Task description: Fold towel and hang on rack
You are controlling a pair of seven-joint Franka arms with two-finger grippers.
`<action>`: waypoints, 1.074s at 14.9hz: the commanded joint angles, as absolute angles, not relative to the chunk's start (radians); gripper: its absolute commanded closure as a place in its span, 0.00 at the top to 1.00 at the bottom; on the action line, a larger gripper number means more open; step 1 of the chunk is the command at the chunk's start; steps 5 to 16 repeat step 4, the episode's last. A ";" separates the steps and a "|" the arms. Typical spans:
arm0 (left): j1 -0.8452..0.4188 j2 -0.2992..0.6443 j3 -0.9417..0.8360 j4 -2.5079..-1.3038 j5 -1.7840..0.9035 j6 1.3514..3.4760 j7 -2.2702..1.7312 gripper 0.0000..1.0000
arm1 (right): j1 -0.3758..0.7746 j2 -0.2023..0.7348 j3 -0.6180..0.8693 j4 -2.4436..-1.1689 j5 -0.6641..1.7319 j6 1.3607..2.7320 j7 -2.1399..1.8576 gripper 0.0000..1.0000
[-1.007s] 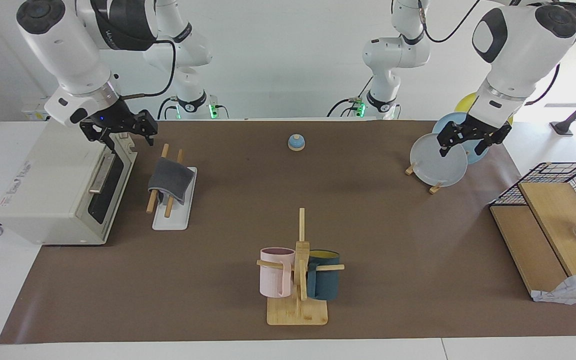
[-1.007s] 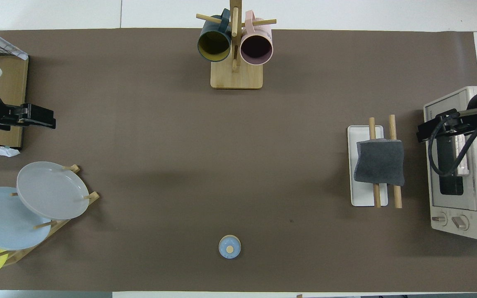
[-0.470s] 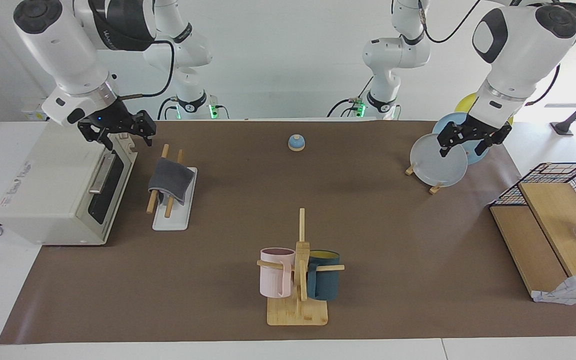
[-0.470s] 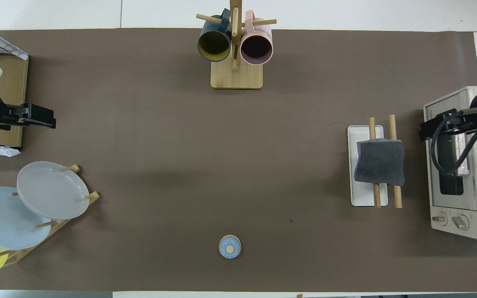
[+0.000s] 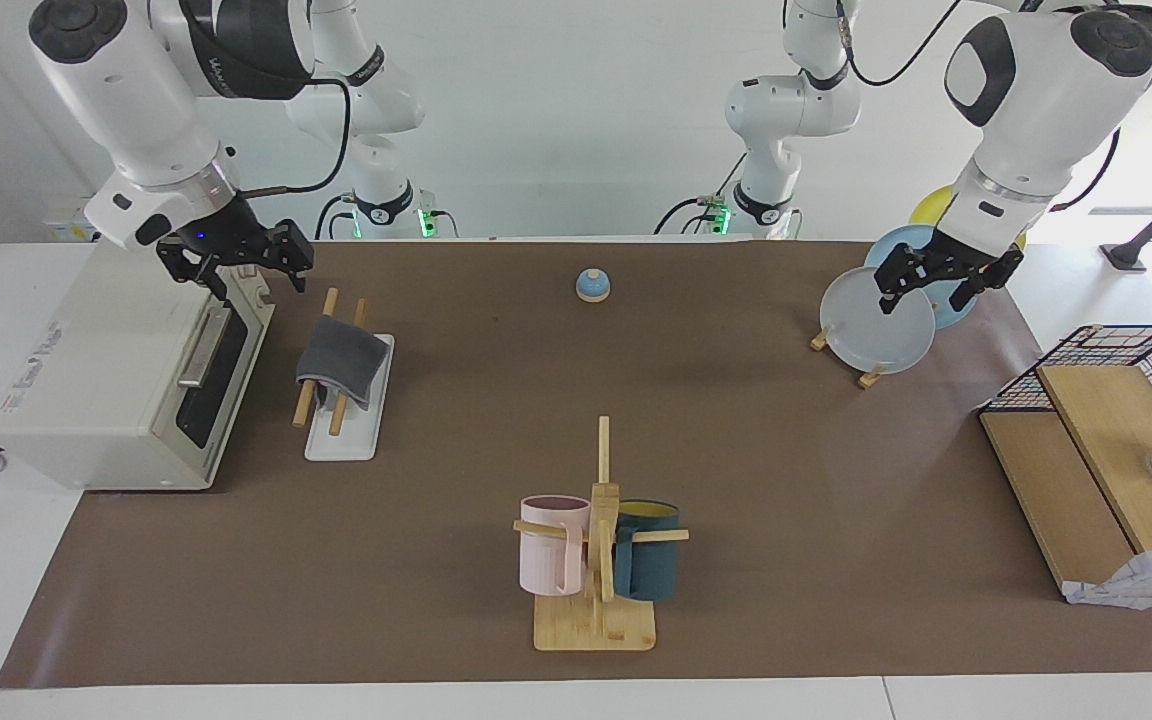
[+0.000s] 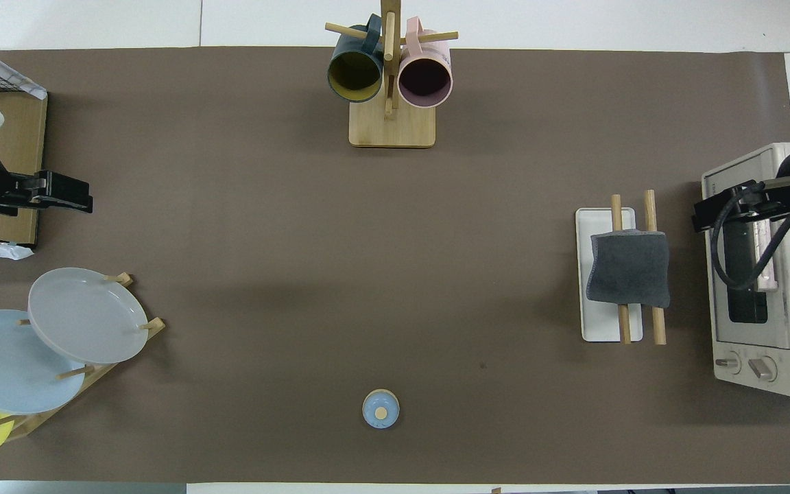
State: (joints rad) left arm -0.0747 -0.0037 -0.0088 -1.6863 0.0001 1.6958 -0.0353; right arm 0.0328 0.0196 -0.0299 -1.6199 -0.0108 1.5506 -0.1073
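On the rack (image 5: 341, 385), at the right arm's end of the table, the towel (image 5: 339, 363) hangs folded across both rods, grey face out. Right gripper (image 5: 236, 262) hovers released over the toaster oven (image 5: 106, 370), holding nothing; left gripper (image 5: 941, 278) waits released beside the plate stand (image 5: 861, 350). Risk: the drape looks uneven, so a sweep past the rods could drag the cloth off.

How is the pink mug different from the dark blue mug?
The pink mug is pale pink outside and dark inside; the dark blue mug is deep teal outside and yellow inside. The pink mug hangs toward the right arm's end of the table, the dark blue mug toward the left arm's. Both hang sideways on pegs of the same mug tree.
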 commanded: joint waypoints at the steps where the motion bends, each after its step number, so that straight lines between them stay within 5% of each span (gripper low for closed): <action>1: -0.072 -0.031 -0.008 -1.710 -0.006 1.697 -0.023 1.00 | 0.029 0.021 -0.031 -1.611 -0.017 1.548 -0.089 1.00; 16: -0.072 -0.029 -0.008 -1.710 -0.006 1.697 -0.023 1.00 | 0.032 0.023 -0.031 -1.609 -0.021 1.545 -0.089 1.00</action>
